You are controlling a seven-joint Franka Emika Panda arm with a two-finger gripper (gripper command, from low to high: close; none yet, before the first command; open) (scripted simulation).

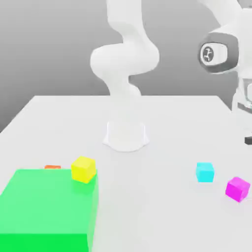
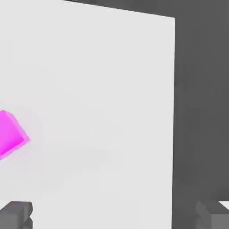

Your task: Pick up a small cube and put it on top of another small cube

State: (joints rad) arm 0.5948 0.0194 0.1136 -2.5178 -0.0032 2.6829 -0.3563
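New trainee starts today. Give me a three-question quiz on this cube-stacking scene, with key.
1. True or false: the magenta cube rests on the green block.
2. Which small cube sits on the green block's corner: A cyan, B yellow, C magenta?
3. Fill in: the gripper fingers stand ___, holding nothing.

Key: 1 false, it lies on the table beside the cyan cube. 2 B, the yellow cube. 3 open.

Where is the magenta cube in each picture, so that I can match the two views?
Exterior view: the magenta cube lies on the table near the exterior view's right edge, beside the cyan cube, apart from it.
Hand view: the magenta cube is cut by the picture's edge.
Shared landmark: the white table.
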